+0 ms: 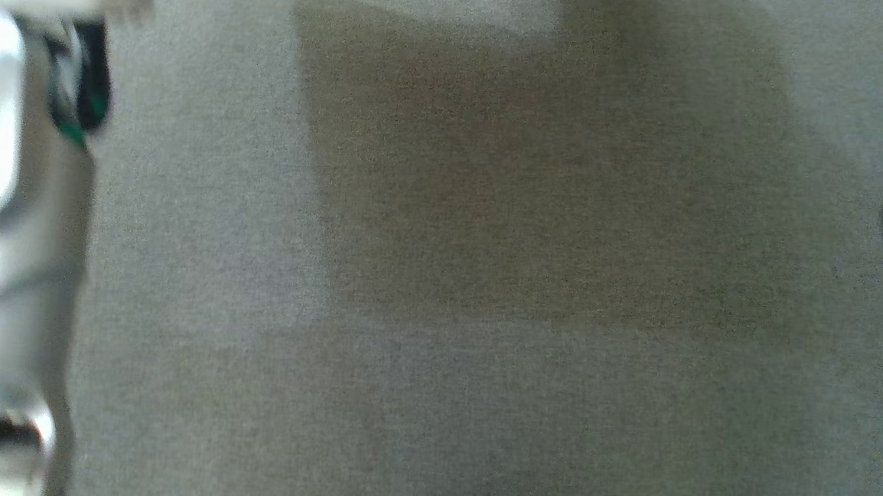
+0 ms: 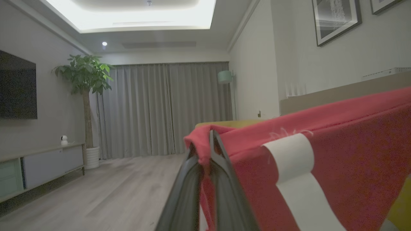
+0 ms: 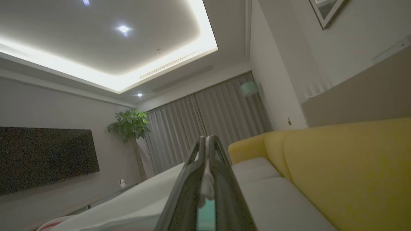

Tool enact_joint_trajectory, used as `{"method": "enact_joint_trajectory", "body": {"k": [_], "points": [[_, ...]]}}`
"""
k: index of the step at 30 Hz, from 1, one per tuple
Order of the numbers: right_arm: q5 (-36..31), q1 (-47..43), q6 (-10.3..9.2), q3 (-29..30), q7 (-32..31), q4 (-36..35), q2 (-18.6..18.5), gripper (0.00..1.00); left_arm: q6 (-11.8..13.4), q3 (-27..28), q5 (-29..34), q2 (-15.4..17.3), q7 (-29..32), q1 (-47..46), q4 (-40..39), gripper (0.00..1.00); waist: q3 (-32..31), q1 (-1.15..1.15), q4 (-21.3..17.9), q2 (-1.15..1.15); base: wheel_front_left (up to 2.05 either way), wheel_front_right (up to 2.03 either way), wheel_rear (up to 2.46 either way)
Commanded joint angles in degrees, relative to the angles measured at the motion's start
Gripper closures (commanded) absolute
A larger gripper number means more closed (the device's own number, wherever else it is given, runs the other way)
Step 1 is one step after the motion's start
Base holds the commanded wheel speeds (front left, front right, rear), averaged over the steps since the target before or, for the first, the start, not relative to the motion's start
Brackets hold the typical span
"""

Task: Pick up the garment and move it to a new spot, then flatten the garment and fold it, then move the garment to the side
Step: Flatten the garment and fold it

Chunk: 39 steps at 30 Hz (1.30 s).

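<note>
Red garment [image 2: 346,134] with a broad white stripe [image 2: 292,160] sits right up in the left tool [image 2: 204,144]. Its fingers are pressed together on a bunched corner, and the rest runs off taut to the right in the left wrist view. Right tool [image 3: 207,141] is clamped too, pinching a thin pale strip that looks like the same garment's white trim. So I'd say it's strung between both arms. From the head camera, a red-and-white bit pokes in at the right edge over a grey woven surface [image 1: 478,404]. My guess: light and floppy, and it'll sag and twist if one corner slips, so grab hems or corners, not the middle. Further back there's a yellow sofa [image 3: 337,166], then grey curtains [image 2: 160,109] and a potted plant [image 2: 85,73].
</note>
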State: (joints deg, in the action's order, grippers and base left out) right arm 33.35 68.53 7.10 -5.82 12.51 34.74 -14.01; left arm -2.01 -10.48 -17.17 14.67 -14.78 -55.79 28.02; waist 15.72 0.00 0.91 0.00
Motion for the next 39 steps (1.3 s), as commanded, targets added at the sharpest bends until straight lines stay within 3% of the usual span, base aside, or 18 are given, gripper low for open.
{"method": "enact_joint_trajectory", "body": {"k": [1, 5, 10, 18, 24, 31, 39], "points": [[1.87, -4.48, 0.39, -1.36, -0.59, -1.70, -0.20, 1.00, 0.66, 3.49, -0.57, 1.84, -0.18, 3.26, -1.10, 1.00, -0.46, 0.00, -0.45, 0.00, 0.00, 0.00, 0.00], [7.24, -19.96, 0.39, -5.13, -1.59, -4.93, -1.56, 1.00, 1.03, 8.31, -2.33, -1.72, -0.20, 16.67, -1.42, 1.00, -1.46, 0.00, -1.19, 0.00, 0.00, 0.00, 0.00], [12.57, -39.84, 0.39, -7.67, -2.12, -9.30, -2.84, 1.00, -1.18, 12.30, -2.28, -6.89, -0.20, 31.80, 1.38, 1.00, -2.83, 0.00, -2.09, 0.00, 0.00, 0.00, 0.00], [17.20, -58.66, 0.39, -9.96, -3.75, -14.57, -3.68, 1.00, -3.96, 15.84, -0.77, -10.69, -0.21, 45.28, 4.00, 1.00, -6.99, 0.00, -3.46, 0.00, 0.00, 0.00, 0.00], [18.90, -70.10, 0.39, -10.18, -6.06, -17.42, -5.19, 1.00, -5.02, 16.47, -0.13, -11.67, -0.21, 53.30, 2.70, 1.00, -10.56, 0.00, -4.05, 0.00, 0.00, 0.00, 0.00], [18.77, -72.70, 0.39, -7.18, -5.67, -21.92, -4.68, 1.00, -5.21, 14.94, -0.28, -11.77, -0.21, 55.52, -1.93, 1.00, -10.79, 0.00, -3.53, 0.00, 0.00, 0.00, 0.00], [14.49, -60.07, 0.39, -7.31, -8.16, -20.76, -1.13, 1.00, -3.05, 12.35, 1.72, -11.79, -0.21, 45.15, 1.79, 1.00, -6.92, 0.00, -2.40, 0.00, 0.00, 0.00, 0.00]]}}
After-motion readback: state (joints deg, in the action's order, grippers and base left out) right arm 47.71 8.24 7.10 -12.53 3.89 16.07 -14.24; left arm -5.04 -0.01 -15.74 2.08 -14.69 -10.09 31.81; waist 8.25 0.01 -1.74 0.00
